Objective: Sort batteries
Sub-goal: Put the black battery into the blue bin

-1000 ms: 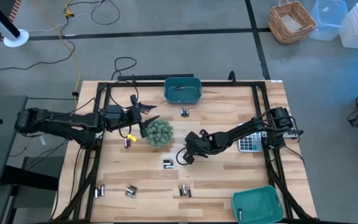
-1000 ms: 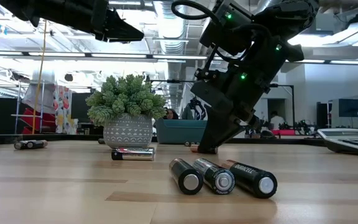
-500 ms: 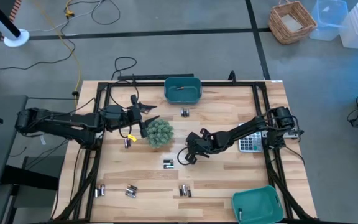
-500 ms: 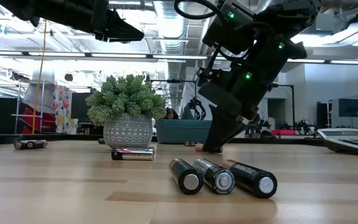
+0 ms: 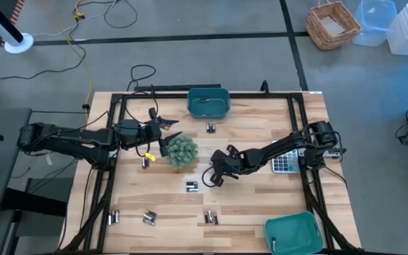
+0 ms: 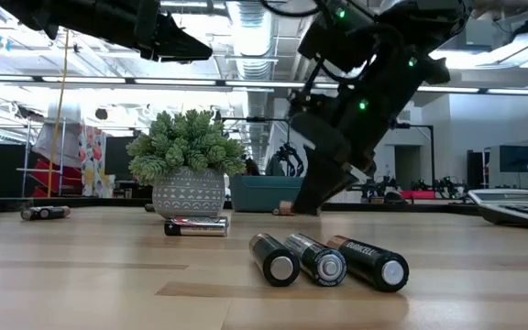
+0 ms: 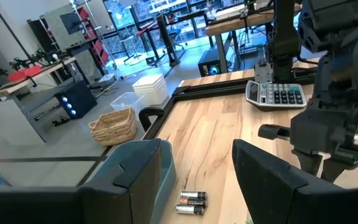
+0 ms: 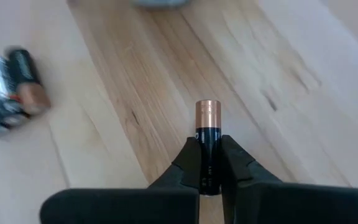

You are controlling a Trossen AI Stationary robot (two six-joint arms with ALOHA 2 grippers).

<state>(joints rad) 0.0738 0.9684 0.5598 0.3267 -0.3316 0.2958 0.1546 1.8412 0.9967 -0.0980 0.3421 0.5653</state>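
Black copper-capped battery (image 8: 207, 143) sat pinched by its lower end in the right tool (image 8: 207, 163), just above the wooden desk (image 5: 261, 205) | risk: shallow grip, a swing could slip it | left tool (image 5: 170, 129) waited half-open over the potted plant (image 5: 180, 151).

pale wood table (image 5: 253, 205), glossy batteries (image 6: 328, 261)

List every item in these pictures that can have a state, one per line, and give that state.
Right hand: shut on a battery, raised off the table.
Left hand: open, empty, beside the plant.
Far bin: upright.
Near bin: upright.
Three batteries: lying flat, side by side.
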